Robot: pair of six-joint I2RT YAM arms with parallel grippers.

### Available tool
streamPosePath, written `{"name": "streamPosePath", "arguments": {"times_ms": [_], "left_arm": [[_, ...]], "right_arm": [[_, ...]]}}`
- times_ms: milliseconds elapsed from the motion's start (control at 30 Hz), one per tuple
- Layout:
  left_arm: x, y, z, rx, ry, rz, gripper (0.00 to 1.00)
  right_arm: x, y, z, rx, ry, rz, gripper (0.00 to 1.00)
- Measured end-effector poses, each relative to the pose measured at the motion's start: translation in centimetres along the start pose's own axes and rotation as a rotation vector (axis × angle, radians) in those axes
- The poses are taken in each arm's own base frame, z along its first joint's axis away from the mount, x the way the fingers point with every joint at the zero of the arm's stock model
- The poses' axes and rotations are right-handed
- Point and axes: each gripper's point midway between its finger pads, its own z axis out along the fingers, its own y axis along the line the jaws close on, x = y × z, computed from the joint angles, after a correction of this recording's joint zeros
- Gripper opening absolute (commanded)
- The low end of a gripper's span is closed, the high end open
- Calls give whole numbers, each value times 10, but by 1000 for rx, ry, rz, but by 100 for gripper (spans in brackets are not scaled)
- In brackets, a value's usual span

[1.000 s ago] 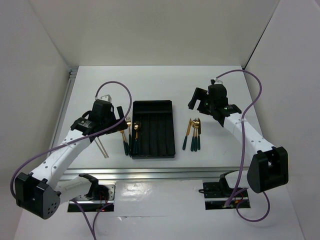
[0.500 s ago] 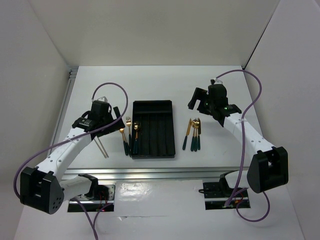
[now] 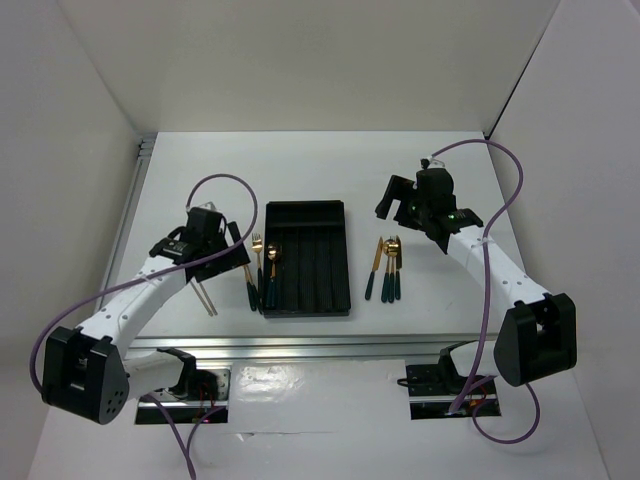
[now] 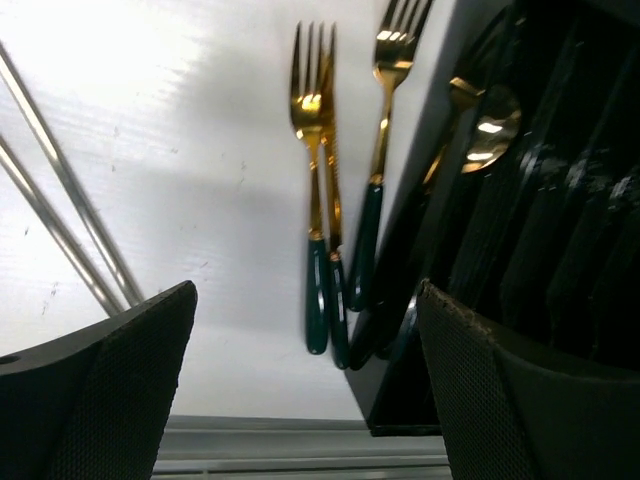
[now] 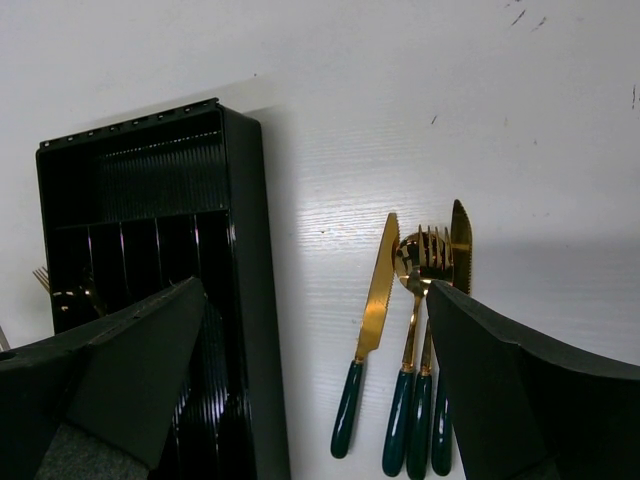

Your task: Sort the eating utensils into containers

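Left gripper (image 4: 307, 292) gapes empty (jaws wide) over forks (image 4: 318, 190) lying just left of the tray (image 3: 308, 212). A spoon (image 4: 490, 125) lies in its leftmost slot, and chopsticks (image 4: 65, 172) lie farther left on the table (image 3: 200, 170). Right gripper (image 5: 315, 290) likewise gapes empty, above the table between tray and a knife (image 5: 375, 290), with more cutlery (image 5: 414, 262) close beside it.

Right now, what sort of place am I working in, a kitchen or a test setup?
Probably a lab test cell, not a kitchen: plain white walls box in the white table, an aluminium rail runs along its near edge, and purple cables loop off both arms.
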Motion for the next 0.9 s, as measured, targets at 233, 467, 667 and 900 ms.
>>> {"name": "streamPosePath", "arguments": {"times_ms": [233,467,667,900], "left_arm": [[27,17,23,-75,92,-18,87],[28,21,33,-103,92,-33,81],[30,23,43,-116,99,-36,78],[40,22,52,-104,132,-36,76]], "right_arm": [[4,-3,1,5,8,-6,100],[5,-4,1,7,9,-14,100],[5,-4,1,7,8,-15,100],[5,-4,1,7,8,-18,100]]}}
